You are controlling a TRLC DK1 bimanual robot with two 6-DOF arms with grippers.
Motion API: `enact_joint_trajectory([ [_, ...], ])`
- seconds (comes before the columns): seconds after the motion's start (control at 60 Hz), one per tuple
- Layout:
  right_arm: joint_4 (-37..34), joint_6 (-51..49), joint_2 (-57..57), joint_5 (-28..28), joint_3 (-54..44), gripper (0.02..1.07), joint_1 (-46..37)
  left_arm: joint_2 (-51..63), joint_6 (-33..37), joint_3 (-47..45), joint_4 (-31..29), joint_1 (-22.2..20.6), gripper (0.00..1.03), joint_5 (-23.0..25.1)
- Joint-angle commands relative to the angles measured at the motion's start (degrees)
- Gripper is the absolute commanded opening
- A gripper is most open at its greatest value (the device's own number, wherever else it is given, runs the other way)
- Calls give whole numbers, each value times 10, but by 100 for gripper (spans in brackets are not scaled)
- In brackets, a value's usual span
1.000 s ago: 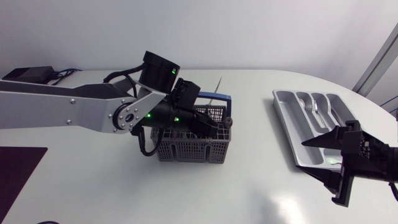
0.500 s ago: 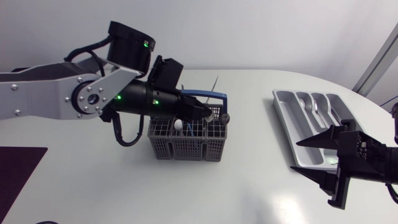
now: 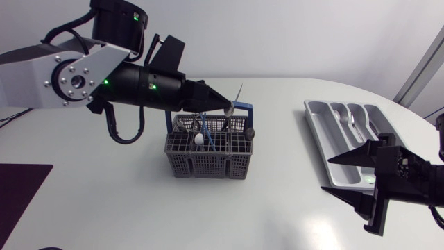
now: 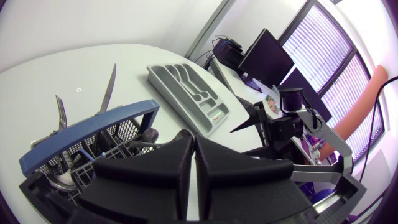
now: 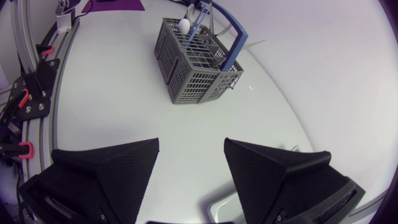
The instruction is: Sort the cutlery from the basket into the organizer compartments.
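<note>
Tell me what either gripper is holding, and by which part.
A spoon, by its bowl end. The left gripper is shut on it; the right gripper is open and empty.

On my overhead feed the desk [image 3: 277, 208] is a white, faintly glossy surface with a rounded far edge. A dark purple mat [image 3: 21, 191] lies flat on it, over to my left. The light falls evenly, and I see only soft, pale shadows on the top.

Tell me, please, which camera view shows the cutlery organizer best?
The head view: it looks down into the organizer, compartments clear, though the right fingers cover one end. The left wrist view shows it whole but far off and slanted; the right wrist view catches only a sliver of its rim.
</note>
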Motion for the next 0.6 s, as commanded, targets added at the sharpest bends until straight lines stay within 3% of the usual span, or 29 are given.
enact_joint_trajectory([
  [0.0, -8, 30, -3, 3, 14, 78, 19, -13, -14, 22, -9, 10, 4, 25],
  [0.283, -17, 118, 12, 3, 71, 78, 117, 5, 17, 38, -73, -16, 3, 109],
  [0.417, -14, 160, 26, 3, 93, 78, 174, 29, 70, 63, -136, -30, 3, 124],
  [0.583, -10, 202, 51, 0, 118, 78, 239, 31, 109, 62, -160, -62, 3, 132],
])
